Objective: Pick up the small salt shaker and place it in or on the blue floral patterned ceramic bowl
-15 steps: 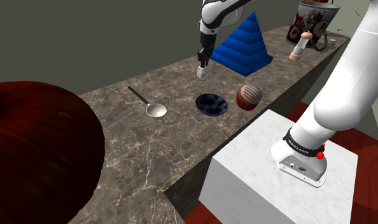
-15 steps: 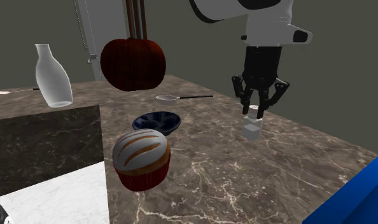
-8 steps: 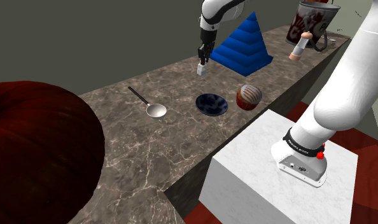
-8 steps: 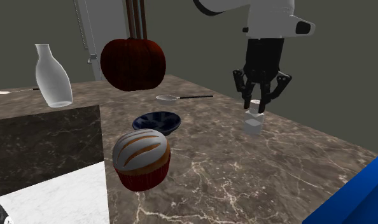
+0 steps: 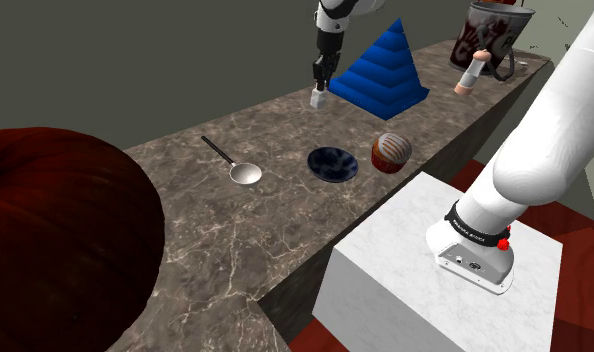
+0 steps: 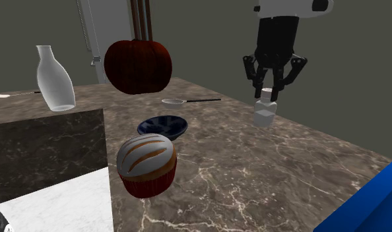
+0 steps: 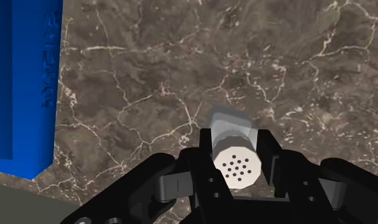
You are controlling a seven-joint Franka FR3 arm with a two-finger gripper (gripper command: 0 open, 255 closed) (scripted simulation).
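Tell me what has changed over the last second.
The black gripper has risen, carrying the small white salt shaker clasped in it higher above the brown marble counter. The dark blue patterned bowl, the frosted cupcake, the metal spoon and the blue stepped pyramid stayed where they were.

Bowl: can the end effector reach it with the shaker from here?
Likely yes. The end effector, shut on the salt shaker, hangs above the counter; nothing stands between it and the bowl. The cupcake and spoon sit beside that path.
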